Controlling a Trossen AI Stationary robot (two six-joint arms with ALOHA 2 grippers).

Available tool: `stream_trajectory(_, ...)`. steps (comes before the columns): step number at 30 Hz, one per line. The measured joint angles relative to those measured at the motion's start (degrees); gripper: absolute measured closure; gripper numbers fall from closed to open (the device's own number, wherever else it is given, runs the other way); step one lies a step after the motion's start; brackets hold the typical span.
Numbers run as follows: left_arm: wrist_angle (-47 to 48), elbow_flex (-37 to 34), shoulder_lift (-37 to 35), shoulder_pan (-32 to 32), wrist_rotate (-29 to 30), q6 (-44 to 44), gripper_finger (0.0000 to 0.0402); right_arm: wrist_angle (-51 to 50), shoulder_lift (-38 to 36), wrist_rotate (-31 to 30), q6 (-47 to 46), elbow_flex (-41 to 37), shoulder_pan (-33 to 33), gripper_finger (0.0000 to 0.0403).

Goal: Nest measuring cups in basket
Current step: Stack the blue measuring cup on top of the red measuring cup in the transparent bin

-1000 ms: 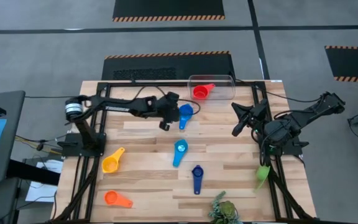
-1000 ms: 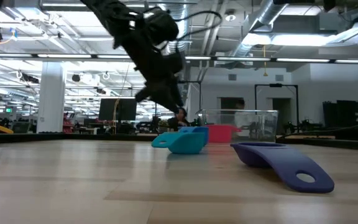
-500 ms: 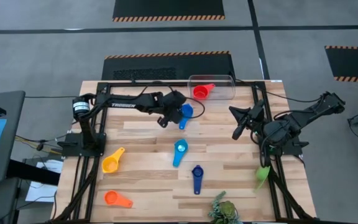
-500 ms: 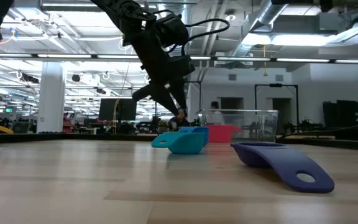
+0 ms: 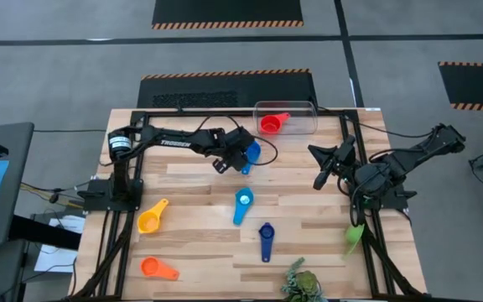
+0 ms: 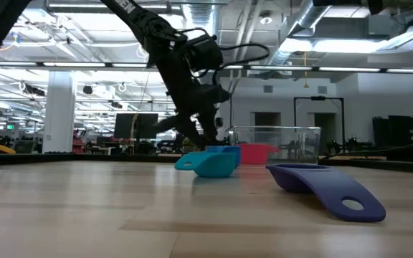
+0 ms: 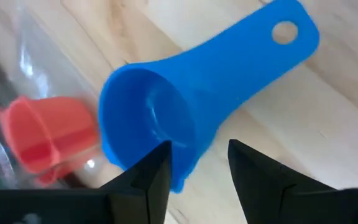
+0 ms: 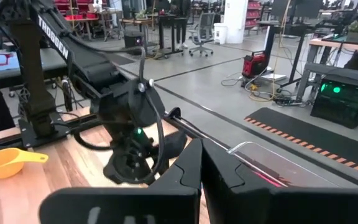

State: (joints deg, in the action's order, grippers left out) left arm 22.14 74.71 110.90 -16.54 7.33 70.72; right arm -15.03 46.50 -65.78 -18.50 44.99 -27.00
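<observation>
A blue measuring cup [image 5: 251,153] lies on the table just in front of the clear basket [image 5: 302,120], its bowl toward the basket. A red cup [image 5: 271,124] sits inside the basket. My left gripper [image 5: 240,157] is low over the blue cup [image 7: 166,112], open, with its fingers either side of the bowl's near wall. Light blue [image 5: 242,204], dark blue [image 5: 266,241], yellow [image 5: 152,216], orange [image 5: 158,268] and green [image 5: 355,236] cups lie spread over the table. My right gripper [image 5: 319,164] hovers shut at the right, holding nothing. My left gripper comes at the blue cup slanting down from the table's left. One finger [image 7: 154,168] stands over the bowl's rim [image 7: 166,144] and the other [image 7: 257,171] outside the bowl; whether either touches the cup I cannot tell. The cup lies flat on the table.
A green leafy plant-like object [image 5: 300,283] sits at the table's near edge. In the low view the light blue cup [image 6: 210,163] and the dark blue cup [image 6: 321,188] lie in front of the basket [image 6: 274,143]. Bare wood lies between the scattered cups.
My left gripper has moved down onto the blue cup, rolling about its own axis as it went. Its fingers stay open. The cups have not moved.
</observation>
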Motion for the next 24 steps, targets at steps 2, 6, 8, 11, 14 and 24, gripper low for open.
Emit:
stream_trajectory(2,0.7,-0.1,0.7,-0.2,0.0,0.2,0.0254,0.0,0.0,0.0,-0.2,0.0,0.0,0.0377)
stream_trajectory(6,-0.6,0.2,2.3,-0.2,0.0,0.2,0.0254,-0.4,0.0,0.6,-1.0,0.0,0.0,0.0377)
stream_trajectory(8,0.0,0.6,3.5,-0.2,0.0,0.2,0.0254,-0.4,0.0,1.5,-1.1,0.0,0.0,0.0377)
stream_trajectory(11,-0.4,2.6,5.8,-0.2,1.0,0.2,0.0261,-0.7,0.0,1.5,-2.2,0.0,0.0,0.0377)
stream_trajectory(14,0.4,5.7,7.5,0.0,3.4,-1.7,0.0297,-0.8,0.0,1.6,-2.9,0.0,0.0,0.0377)
stream_trajectory(24,37.1,22.3,7.9,1.9,-9.1,-27.7,0.0399,-1.3,0.0,1.6,-2.7,0.0,0.0,0.0377)
